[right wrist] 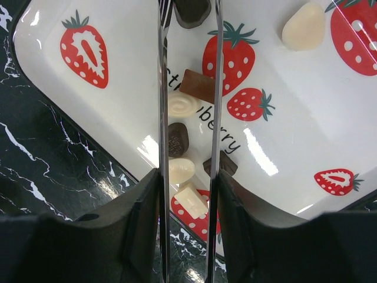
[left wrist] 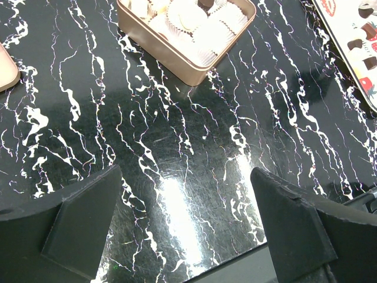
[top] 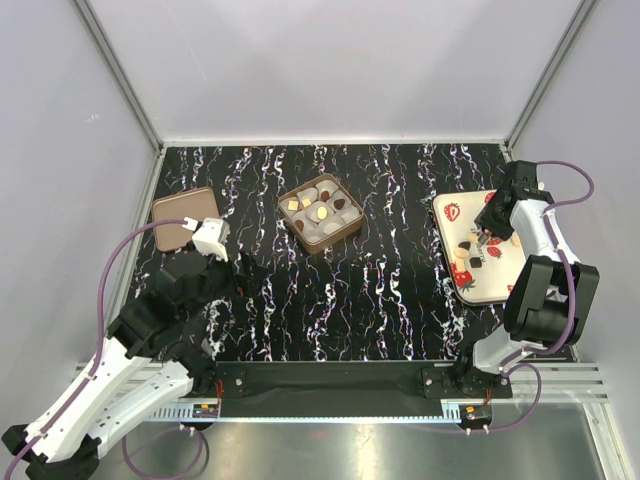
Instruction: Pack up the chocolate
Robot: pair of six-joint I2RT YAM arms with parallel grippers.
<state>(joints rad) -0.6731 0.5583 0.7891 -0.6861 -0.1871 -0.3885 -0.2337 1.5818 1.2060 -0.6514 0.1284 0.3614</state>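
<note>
The right gripper [right wrist: 188, 32] hangs over the white rectangular tray printed with red strawberries [right wrist: 126, 112] at the right of the black, white-veined table top [top: 400, 300]. Its two thin metal blades stand part-way apart, with a dark brown chocolate piece [right wrist: 191, 10] near their tips; whether they press on it cannot be told. Other chocolate lies loose on the tray: a brown square [right wrist: 197, 85], a white swirled round [right wrist: 184, 105], a dark round [right wrist: 178, 138], a pale oval [right wrist: 179, 170], a dark square [right wrist: 221, 165], a white block [right wrist: 191, 200] and another pale oval [right wrist: 303, 26] off to the side.

The tan square box lined with white paper cups [top: 320, 213] sits mid-table, well apart from the tray, with a few dark and tan pieces in its cups. A tan lid [top: 185, 218] lies flat at the far left.

The left gripper [left wrist: 184, 177] hovers above bare table near the box, its black fingers [left wrist: 82, 224] spread fully wide with nothing between them.
</note>
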